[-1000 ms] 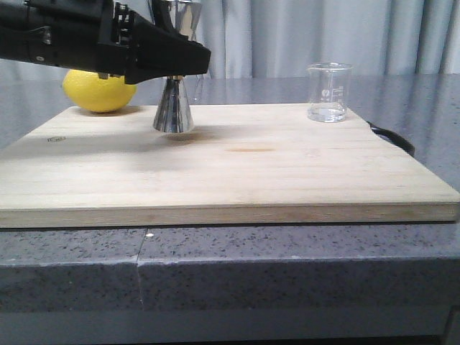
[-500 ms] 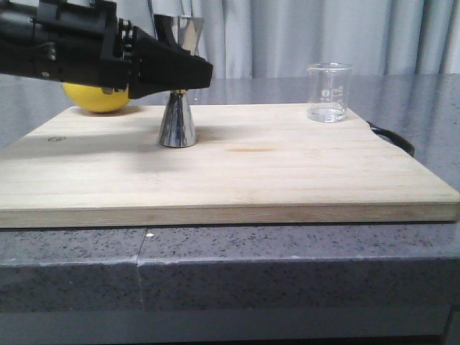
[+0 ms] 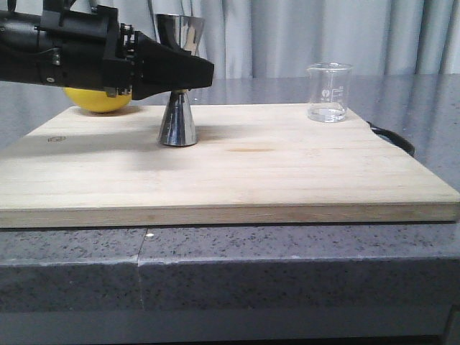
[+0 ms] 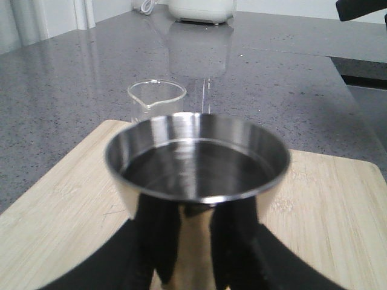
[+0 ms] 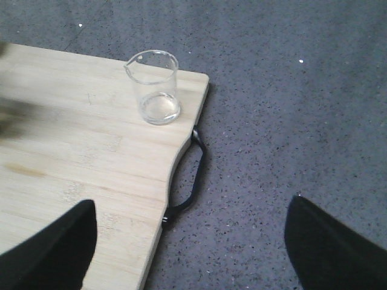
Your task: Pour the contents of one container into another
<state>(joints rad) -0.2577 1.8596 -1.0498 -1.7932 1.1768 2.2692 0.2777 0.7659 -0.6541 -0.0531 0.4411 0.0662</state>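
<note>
The steel jigger (image 3: pixel 177 123) stands upright on the wooden board (image 3: pixel 273 172), left of centre. My left gripper (image 3: pixel 185 72) reaches in from the left and is shut on the jigger's narrow waist. The left wrist view looks down into the jigger's cup (image 4: pixel 196 158), with a black finger on each side of the waist and the left gripper (image 4: pixel 196 244) closed there. The clear glass beaker (image 3: pixel 329 92) stands at the board's far right corner, also seen as the beaker (image 4: pixel 156 99) and the beaker (image 5: pixel 154 87). My right gripper (image 5: pixel 193 241) hangs open above the board's right edge, holding nothing.
A yellow lemon (image 3: pixel 93 102) lies on the board's far left corner, behind my left arm. A black handle (image 3: pixel 394 136) sticks out from the board's right edge. The board rests on a grey speckled counter (image 3: pixel 287 266). A white appliance (image 4: pixel 201 8) sits far off.
My left gripper moved a little to the right and down with the jigger. The jigger's base went from just above the board to resting on it. The beaker has not moved.
</note>
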